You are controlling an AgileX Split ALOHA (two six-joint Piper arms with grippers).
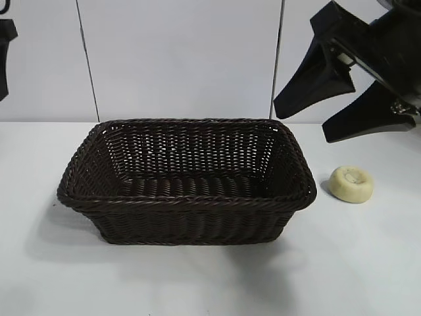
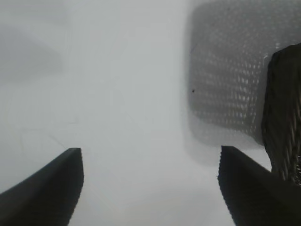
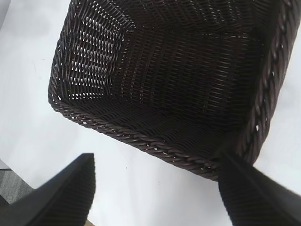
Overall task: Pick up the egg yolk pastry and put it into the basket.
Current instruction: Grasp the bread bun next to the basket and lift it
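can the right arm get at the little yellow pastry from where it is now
Probably yes. The small round pale-yellow pastry lies alone on the white table, right of the dark brown woven wicker basket, apart from it. The right gripper hangs open above the basket, not above the pastry.

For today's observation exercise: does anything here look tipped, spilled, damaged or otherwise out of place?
Nothing stands out. The basket sits upright and empty on the white table, its weave looking intact. The egg yolk pastry lies flat and whole on the table beside it, apart from the rim.
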